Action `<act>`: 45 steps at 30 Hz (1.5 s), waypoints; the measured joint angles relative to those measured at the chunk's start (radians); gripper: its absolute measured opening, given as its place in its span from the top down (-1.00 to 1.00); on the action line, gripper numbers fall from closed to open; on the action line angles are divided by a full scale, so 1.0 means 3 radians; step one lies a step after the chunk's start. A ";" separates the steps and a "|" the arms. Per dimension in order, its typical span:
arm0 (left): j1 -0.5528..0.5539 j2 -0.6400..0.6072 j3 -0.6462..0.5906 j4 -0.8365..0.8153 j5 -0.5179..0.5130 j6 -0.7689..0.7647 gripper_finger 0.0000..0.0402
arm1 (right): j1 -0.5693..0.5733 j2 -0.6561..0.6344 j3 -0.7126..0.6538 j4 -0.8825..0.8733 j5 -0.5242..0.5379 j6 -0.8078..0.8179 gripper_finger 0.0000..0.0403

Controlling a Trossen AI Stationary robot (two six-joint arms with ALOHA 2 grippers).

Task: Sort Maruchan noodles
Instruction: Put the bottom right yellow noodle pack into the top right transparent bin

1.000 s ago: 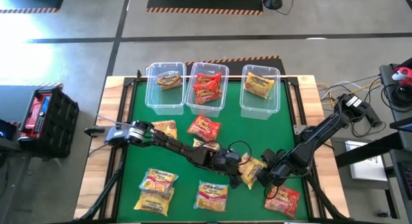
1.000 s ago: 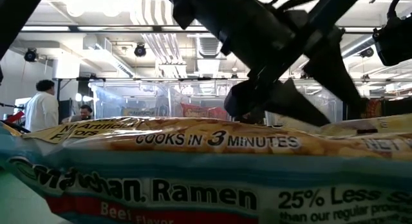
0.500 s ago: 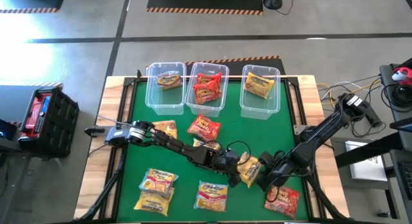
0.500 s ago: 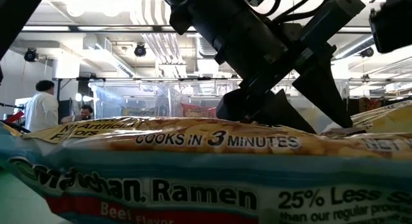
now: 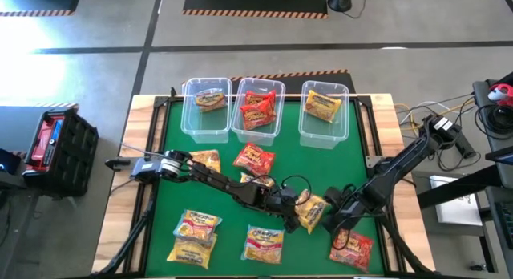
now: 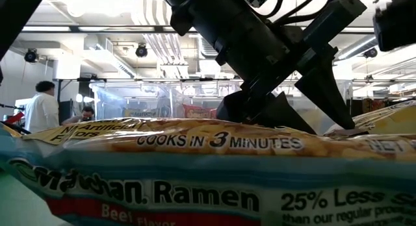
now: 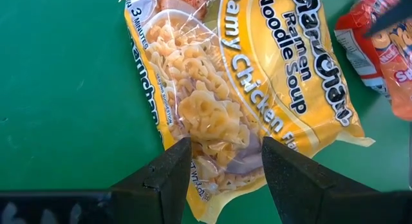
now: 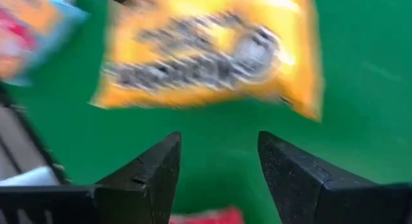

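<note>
Green felt covers the counter (image 5: 160, 191), and the flat crinkly plastic ramen packets lie spread over it. Near the middle of the front half, the left tool (image 7: 222, 169) is part open over one end of a yellow creamy chicken packet (image 7: 251, 76); its two dark fingers (image 7: 170, 176) stand apart over the packet, as the left wrist view shows. In the high view this same yellow packet (image 5: 311, 211) sits between the two arms.

The right tool (image 8: 219, 163) is just beside the packet on its other side. Its fingers (image 8: 154, 169) stand apart, with only green felt between them, and the yellow packet is beyond their tips, not touching them.

Three clear plastic bins (image 5: 266, 128) stand in a row at the far edge of the counter. The left one holds a brownish packet (image 5: 210, 99), the middle one red packets (image 5: 258, 109), and the right one a yellow packet (image 5: 322, 107). Other loose packets (image 5: 255, 159) rest on the felt, some yellow at the front left (image 5: 195, 228) and one red at the front right (image 5: 353, 247).
</note>
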 joint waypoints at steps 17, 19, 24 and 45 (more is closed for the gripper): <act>0.0058 0.0008 -0.0016 0.0057 -0.0097 -0.0063 0.15 | -0.0327 -0.0816 0.0060 -0.0608 -0.0131 -0.0016 -0.21; 0.0061 0.0008 -0.0029 0.0064 -0.0097 -0.0073 0.15 | -0.0369 -0.0908 0.0023 -0.0602 -0.0103 0.0074 -0.27; 0.0064 0.0006 -0.0061 0.0071 -0.0098 -0.0131 0.15 | -0.0377 -0.0892 -0.0036 -0.0506 0.0099 0.0171 -0.35; 0.0158 0.0004 -0.0318 0.0365 -0.0126 -0.0319 0.15 | -0.0447 -0.0335 -0.0176 0.0068 0.0529 0.0369 -0.47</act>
